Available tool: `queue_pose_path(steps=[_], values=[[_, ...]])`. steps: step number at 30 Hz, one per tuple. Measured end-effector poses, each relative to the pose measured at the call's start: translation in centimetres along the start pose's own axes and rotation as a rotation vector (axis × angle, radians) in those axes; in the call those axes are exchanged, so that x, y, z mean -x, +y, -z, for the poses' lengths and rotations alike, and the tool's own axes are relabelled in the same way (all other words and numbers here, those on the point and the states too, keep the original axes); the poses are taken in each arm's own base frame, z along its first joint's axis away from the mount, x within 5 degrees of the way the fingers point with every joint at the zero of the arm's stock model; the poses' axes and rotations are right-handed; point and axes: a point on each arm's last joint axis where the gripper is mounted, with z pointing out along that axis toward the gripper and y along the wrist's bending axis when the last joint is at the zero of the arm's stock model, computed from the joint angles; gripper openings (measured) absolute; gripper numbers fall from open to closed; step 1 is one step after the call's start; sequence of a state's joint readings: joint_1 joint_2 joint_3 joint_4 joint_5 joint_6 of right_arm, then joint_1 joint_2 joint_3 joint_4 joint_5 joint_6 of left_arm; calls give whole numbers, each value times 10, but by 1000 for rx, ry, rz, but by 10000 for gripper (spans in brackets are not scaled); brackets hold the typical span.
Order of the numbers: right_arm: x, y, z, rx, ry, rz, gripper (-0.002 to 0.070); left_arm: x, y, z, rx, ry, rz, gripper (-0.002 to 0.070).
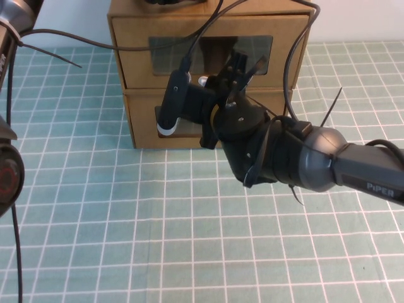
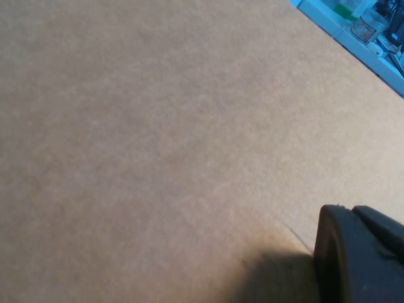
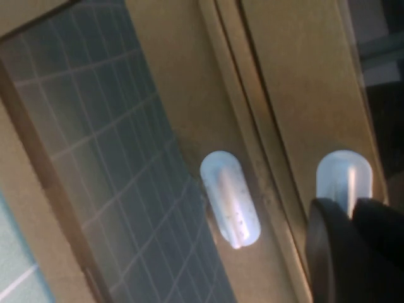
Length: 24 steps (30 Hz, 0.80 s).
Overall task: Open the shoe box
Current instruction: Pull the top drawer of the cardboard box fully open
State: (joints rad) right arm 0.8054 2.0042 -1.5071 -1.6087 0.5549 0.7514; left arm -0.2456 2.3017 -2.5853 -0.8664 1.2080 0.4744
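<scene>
High view: bright, even light, with only faint soft shadows on the checked cloth (image 1: 126, 221); sharp throughout. Left wrist view: cardboard (image 2: 158, 126) is soft and textureless, with a dark shadow beside the left gripper (image 2: 353, 218). Right wrist view: dim and blurred, glare streaking a pale handle (image 3: 230, 199), and a window (image 3: 107, 158) mirroring the grid.
</scene>
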Motion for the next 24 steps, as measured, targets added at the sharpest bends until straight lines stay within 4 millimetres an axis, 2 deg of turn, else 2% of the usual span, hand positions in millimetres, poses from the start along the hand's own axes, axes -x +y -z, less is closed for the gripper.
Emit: queue_pose_path(steps=[5, 10, 13, 18, 20, 22, 24], values=[[6, 6, 9, -12, 15, 6, 15, -1, 0, 0, 19, 10, 23, -5], [5, 17, 38, 17, 13, 22, 14, 0, 0, 1, 27, 12, 34, -5], [2, 27, 68, 46, 3, 38, 14, 0, 0, 1, 27, 12, 37, -5], [-4, 48, 134, 108, -44, 24, 12, 0, 1, 1, 30, 13, 36, -5], [-9, 57, 155, 140, -59, 16, 11, 0, 1, 1, 30, 13, 36, -5], [-12, 64, 170, 163, -75, 8, 11, 0, 1, 1, 30, 13, 38, -5], [-15, 69, 175, 178, -70, -7, 11, 0, 1, 1, 30, 13, 39, -5]])
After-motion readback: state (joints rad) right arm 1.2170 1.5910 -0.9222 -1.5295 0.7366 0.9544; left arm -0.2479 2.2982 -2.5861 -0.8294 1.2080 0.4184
